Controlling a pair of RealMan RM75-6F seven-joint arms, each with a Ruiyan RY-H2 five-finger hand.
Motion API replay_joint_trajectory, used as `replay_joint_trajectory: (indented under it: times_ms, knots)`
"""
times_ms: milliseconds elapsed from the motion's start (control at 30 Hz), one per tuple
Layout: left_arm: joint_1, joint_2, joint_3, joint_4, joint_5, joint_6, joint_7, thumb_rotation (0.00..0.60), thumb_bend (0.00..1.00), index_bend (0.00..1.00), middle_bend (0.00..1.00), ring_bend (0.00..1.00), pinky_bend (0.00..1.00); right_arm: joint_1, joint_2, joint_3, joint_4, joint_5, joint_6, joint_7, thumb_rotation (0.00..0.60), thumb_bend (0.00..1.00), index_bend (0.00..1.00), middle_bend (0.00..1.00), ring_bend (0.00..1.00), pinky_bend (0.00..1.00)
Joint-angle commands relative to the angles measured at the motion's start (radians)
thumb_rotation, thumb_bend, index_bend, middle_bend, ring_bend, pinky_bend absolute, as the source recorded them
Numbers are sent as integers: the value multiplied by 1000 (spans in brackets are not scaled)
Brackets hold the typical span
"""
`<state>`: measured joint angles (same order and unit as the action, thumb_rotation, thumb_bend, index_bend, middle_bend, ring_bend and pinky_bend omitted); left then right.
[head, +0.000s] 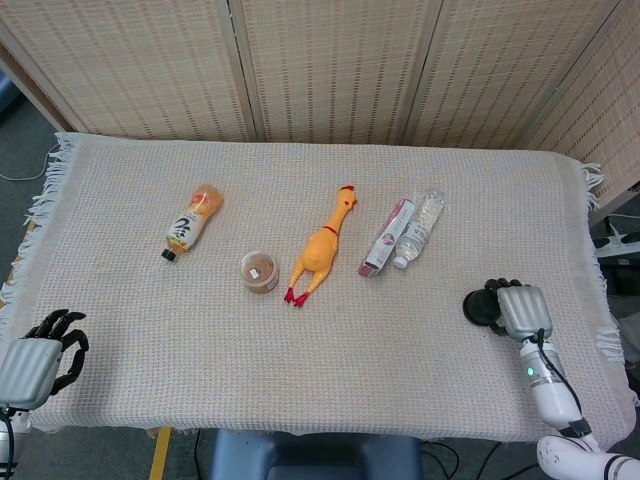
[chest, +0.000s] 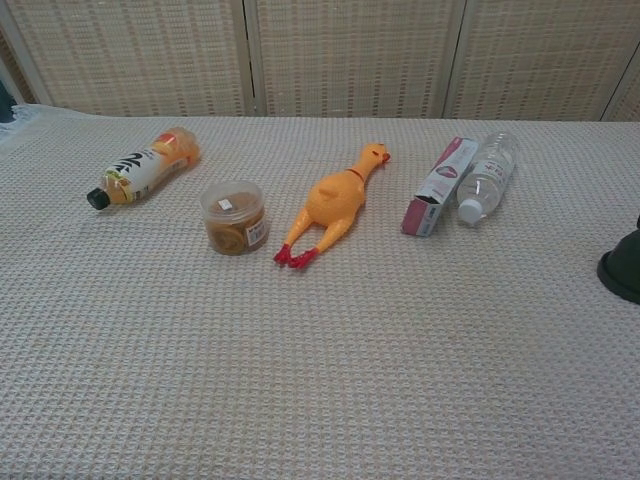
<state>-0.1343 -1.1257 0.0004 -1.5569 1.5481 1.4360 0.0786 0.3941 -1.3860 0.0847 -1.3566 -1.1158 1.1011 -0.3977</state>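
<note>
My right hand (head: 523, 309) is at the table's right front, its fingers curled over a black round object (head: 478, 305) that sits on the cloth. The chest view shows that black object (chest: 622, 270) at its right edge, with only a sliver of the hand above it. My left hand (head: 35, 357) hangs off the table's left front corner, fingers apart and holding nothing. Across the middle lie an orange drink bottle (head: 192, 221), a small clear jar (head: 259, 271), a yellow rubber chicken (head: 321, 248), a pink box (head: 387, 237) and a clear water bottle (head: 419, 228).
A beige woven cloth (head: 350, 360) with fringed sides covers the table. Woven screen panels (head: 330, 60) stand behind the far edge. In the chest view the jar (chest: 234, 216) and chicken (chest: 335, 200) lie mid-table, with bare cloth in front of them.
</note>
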Motion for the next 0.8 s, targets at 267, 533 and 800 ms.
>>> replay_joint_trajectory:
  times_ms: [267,533,800]
  knots:
    - [0,1,0,0,-1,-1,-3,600,532,590,240,166,420,1,-8,4,9,-6,-5,3,600,98,329,256,289,559]
    - [-1,2,0,-2,-4,-4,-1,600,532,588,240,166,420,-6,-24,15,25,-7,18,0,600,109,620,446,519,685]
    - [0,2,0,-3,-4,-3,2,600,532,586,240,166,420,-23,-6,29,-6,-56,70,65,600,110,627,454,525,690]
